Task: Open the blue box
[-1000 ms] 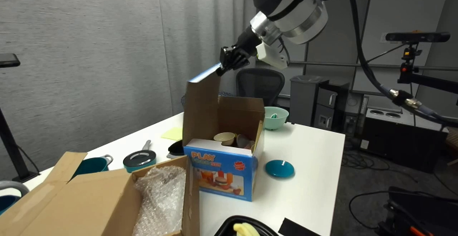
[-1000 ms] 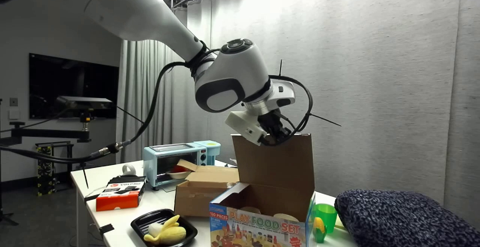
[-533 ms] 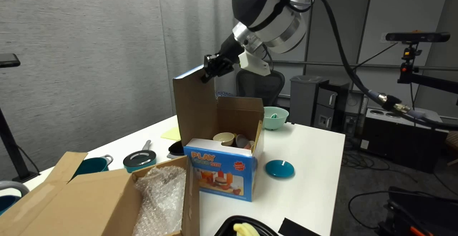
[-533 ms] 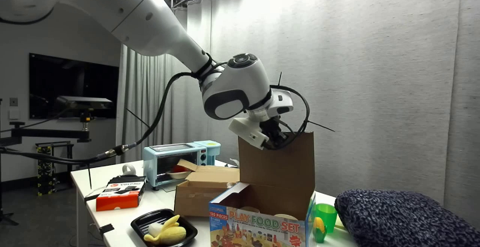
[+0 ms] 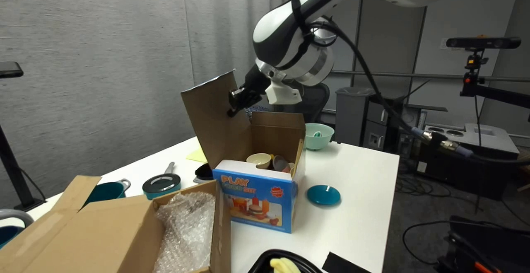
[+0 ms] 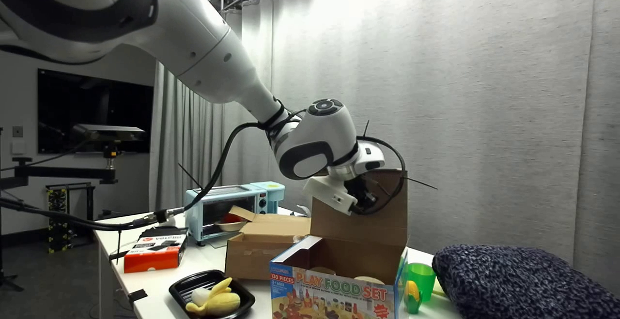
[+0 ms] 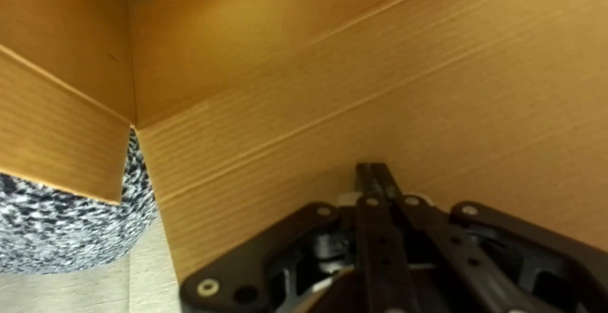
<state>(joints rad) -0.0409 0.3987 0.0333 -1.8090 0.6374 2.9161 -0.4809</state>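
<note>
Two fingers (image 7: 365, 176) sit closed, empty, just inside the flap (image 5: 212, 119) (contact unclear); slow outward push best, lest the box (image 5: 254, 200) slide.

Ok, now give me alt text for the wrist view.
Closed black gripper at the bottom, in front of the blue box's raised flap, whose plain brown inside fills much of the picture; a smaller side flap and a speckled cushion show at left.
</note>
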